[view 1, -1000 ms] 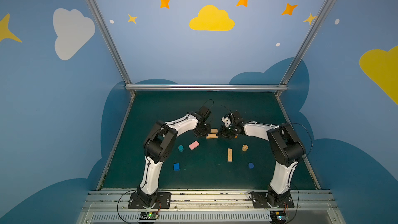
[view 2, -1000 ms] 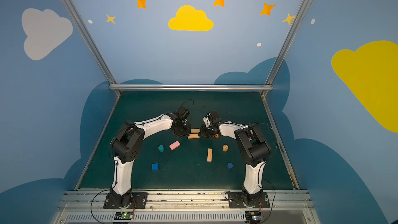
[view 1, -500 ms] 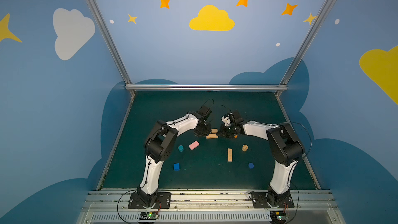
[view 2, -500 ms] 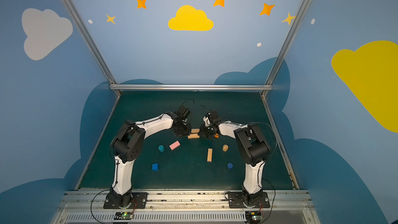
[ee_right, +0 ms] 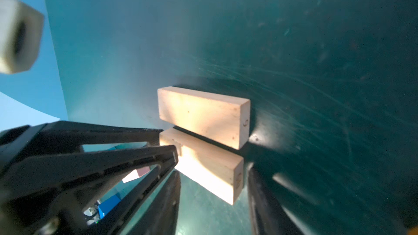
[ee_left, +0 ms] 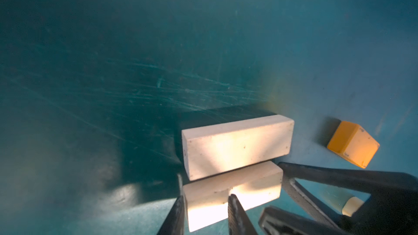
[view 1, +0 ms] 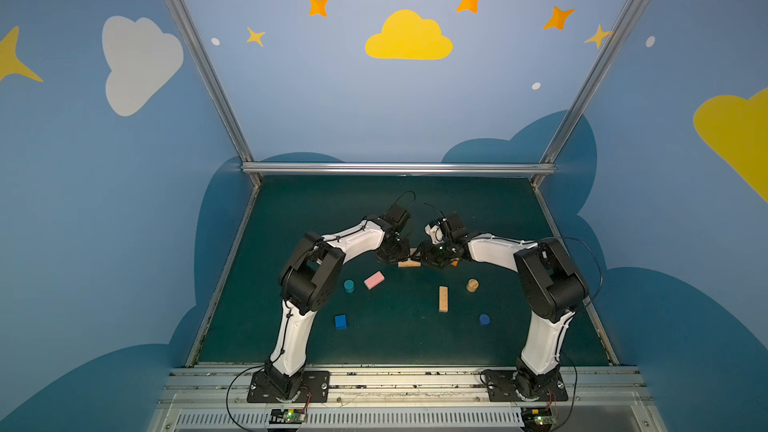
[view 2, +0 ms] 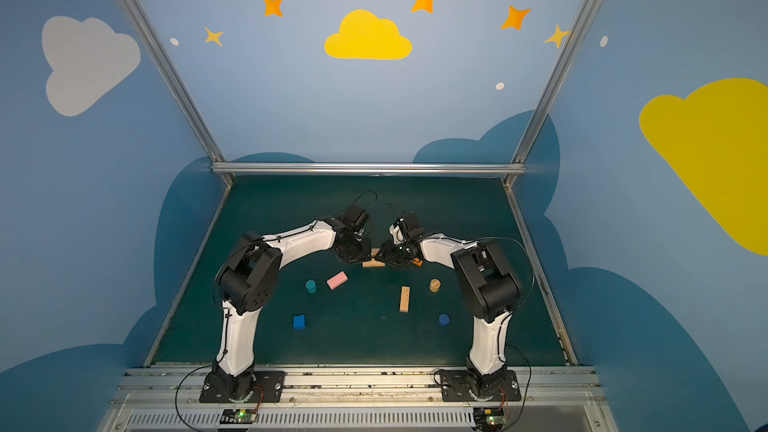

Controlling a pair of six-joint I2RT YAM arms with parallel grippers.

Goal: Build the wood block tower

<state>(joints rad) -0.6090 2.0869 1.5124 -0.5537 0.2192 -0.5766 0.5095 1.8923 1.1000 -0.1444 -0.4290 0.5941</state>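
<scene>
Left wrist view: left claw [ee_left: 205,200], fingers parted and holding nothing, hangs over the near wooden bar [ee_left: 253,188]. The right claw [ee_left: 273,189], likewise released, straddles its end. A second bar [ee_left: 237,145] lies parallel just beyond on the desk [ee_left: 113,64], with an orange cube [ee_left: 352,143] nearby. The base pair looks laid. The next move probably calls for lifting clear without nudging, then fetching the loose bar [view 1: 443,298].

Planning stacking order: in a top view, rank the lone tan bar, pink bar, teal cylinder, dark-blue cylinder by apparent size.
1. lone tan bar
2. pink bar
3. teal cylinder and dark-blue cylinder: alike, unranked
</scene>
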